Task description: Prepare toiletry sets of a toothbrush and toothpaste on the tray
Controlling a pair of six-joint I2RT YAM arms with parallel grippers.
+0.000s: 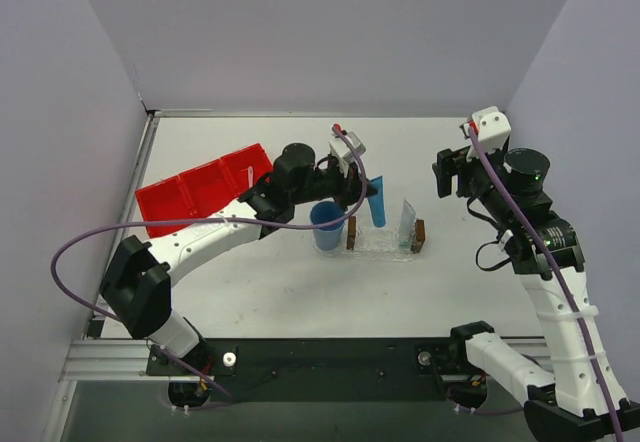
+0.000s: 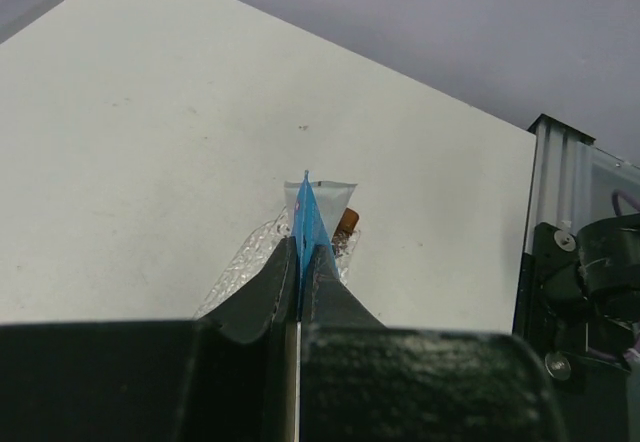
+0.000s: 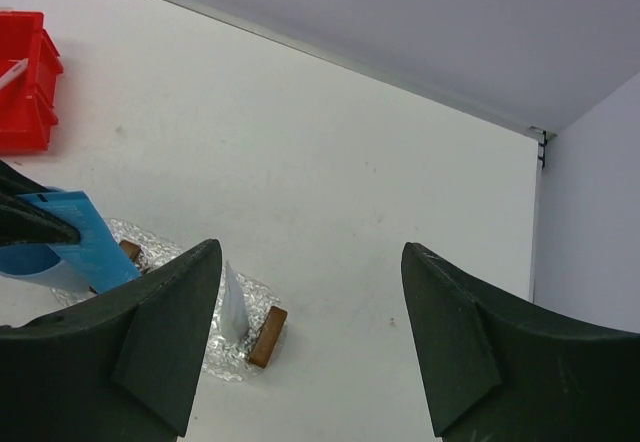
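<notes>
My left gripper (image 1: 360, 190) is shut on the bright blue toothpaste tube (image 1: 376, 203), which hangs upright over the left part of the clear tray (image 1: 385, 245). In the left wrist view the blue tube (image 2: 306, 224) sticks out between the closed fingertips, above the tray (image 2: 240, 260). The pale whitish toothpaste tube (image 1: 406, 222) stands on the tray next to its right brown block (image 1: 418, 234). A thin pale toothbrush (image 3: 10, 73) lies in the red bin (image 3: 28, 92). My right gripper (image 3: 310, 252) is open, holds nothing, and hangs right of the tray.
A round blue cup (image 1: 327, 225) stands just left of the tray's left brown block (image 1: 351, 233). The red bin (image 1: 205, 190) sits at the back left beside the left arm. The right wrist view shows the whitish tube (image 3: 232, 304) and a brown block (image 3: 268, 335).
</notes>
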